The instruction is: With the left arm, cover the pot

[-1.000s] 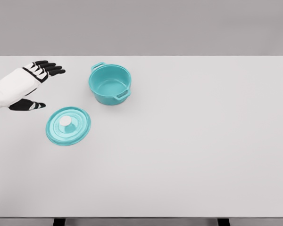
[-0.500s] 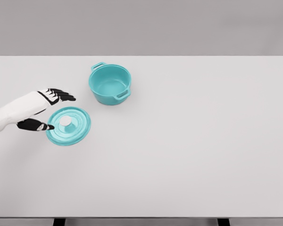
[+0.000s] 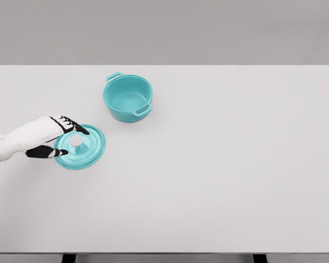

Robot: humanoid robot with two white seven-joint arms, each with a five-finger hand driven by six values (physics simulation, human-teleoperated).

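One pot, one lid, one of my hands in view.

My left hand (image 3: 50,139) is spread open around the teal lid (image 3: 80,147)'s white knob (image 3: 76,141), gripping nothing; the uncovered pot (image 3: 128,98) stands at the lid's one o'clock on the table (image 3: 225,164).

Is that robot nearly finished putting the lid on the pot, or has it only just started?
Only just started. The teal pot stands open and uncovered on the white table. Its lid lies flat on the table, nearer the front and to the left. The left hand is at the lid's left edge, fingers open around the white knob, not yet gripping. Grasping, lifting, carrying and placing remain.
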